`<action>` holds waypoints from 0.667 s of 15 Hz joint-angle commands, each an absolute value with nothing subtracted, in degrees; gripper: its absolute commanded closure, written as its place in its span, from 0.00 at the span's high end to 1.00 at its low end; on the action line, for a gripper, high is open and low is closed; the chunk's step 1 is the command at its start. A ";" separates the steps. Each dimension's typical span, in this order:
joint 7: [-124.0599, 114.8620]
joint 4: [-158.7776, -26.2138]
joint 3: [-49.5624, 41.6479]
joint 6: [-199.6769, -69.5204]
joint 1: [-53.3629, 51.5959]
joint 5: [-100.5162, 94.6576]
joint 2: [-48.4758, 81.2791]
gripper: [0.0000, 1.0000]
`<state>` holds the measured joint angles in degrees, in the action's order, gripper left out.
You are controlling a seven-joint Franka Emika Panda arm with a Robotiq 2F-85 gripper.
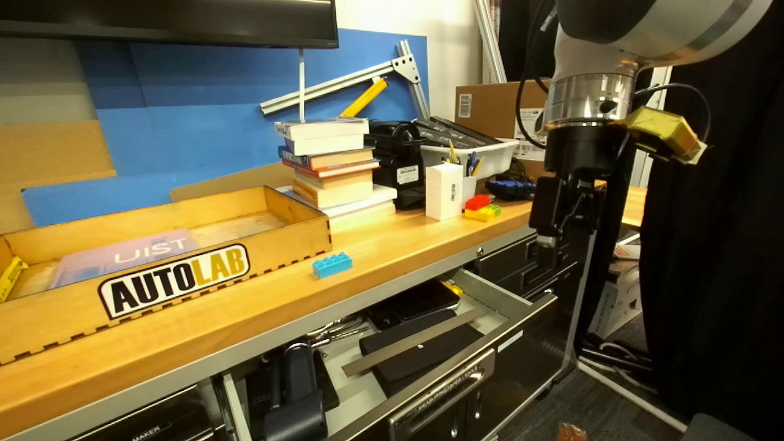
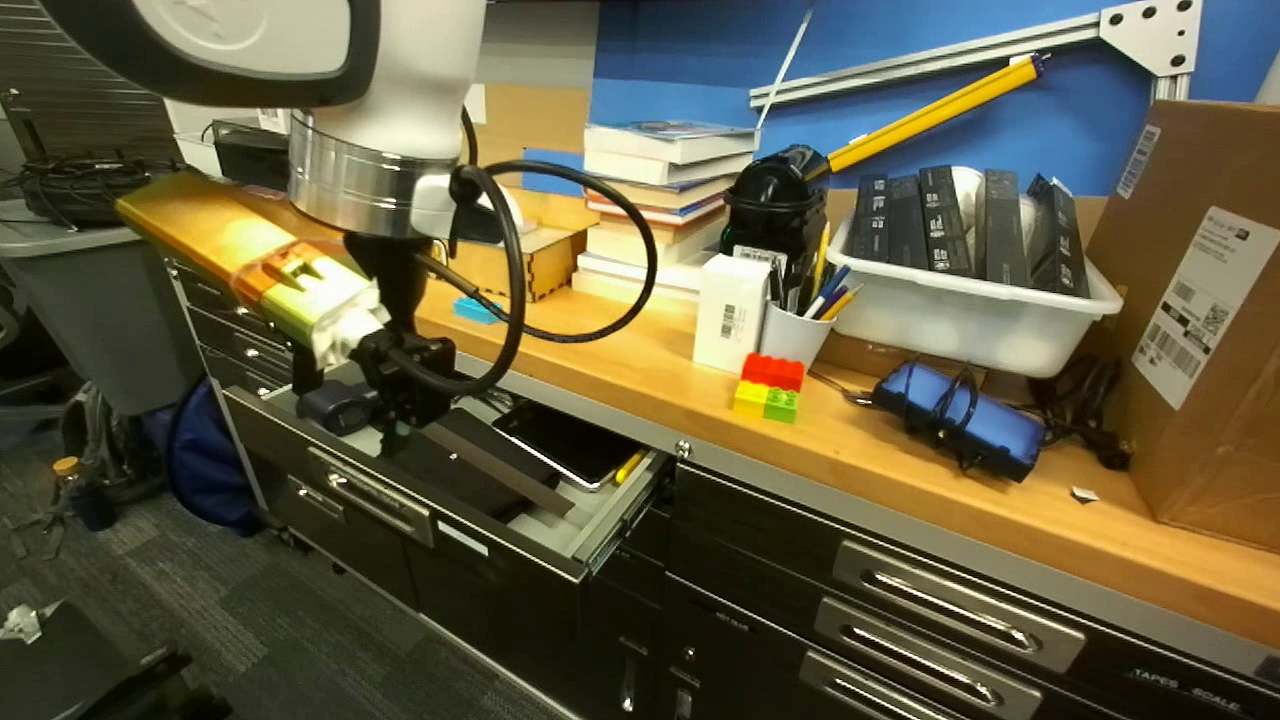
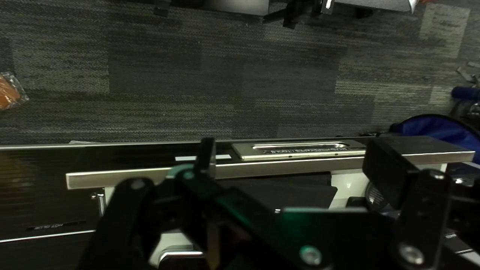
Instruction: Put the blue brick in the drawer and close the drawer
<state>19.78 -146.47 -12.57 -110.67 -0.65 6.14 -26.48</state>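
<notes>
Pincer (image 3: 294, 153) spread wide, empty. Blue brick (image 1: 332, 266) on desk (image 1: 389, 245), wooden tray (image 1: 288, 248) just beyond, toy bricks (image 2: 768, 388) right; open drawer (image 1: 441, 369) near, cluttered.

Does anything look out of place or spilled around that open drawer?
No spill visible. An orange, clear-wrapped item lies on the floor, perhaps dropped; in the drawer, a long strip slants across a flat black item.

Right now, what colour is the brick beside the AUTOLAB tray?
Light blue; the brick shows best in an exterior view.
</notes>
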 commanded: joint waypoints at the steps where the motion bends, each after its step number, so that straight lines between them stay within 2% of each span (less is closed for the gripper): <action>1: 12.07 -146.63 -6.14 -115.58 -0.09 4.82 -27.26 1.00; 6: -2.72 -143.66 6.05 -123.09 -2.83 0.18 -24.23 1.00; 10: -10.80 -139.87 12.29 -126.97 -5.07 -1.84 -18.48 1.00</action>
<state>-5.74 -144.07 9.50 -124.26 -3.99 0.10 -23.83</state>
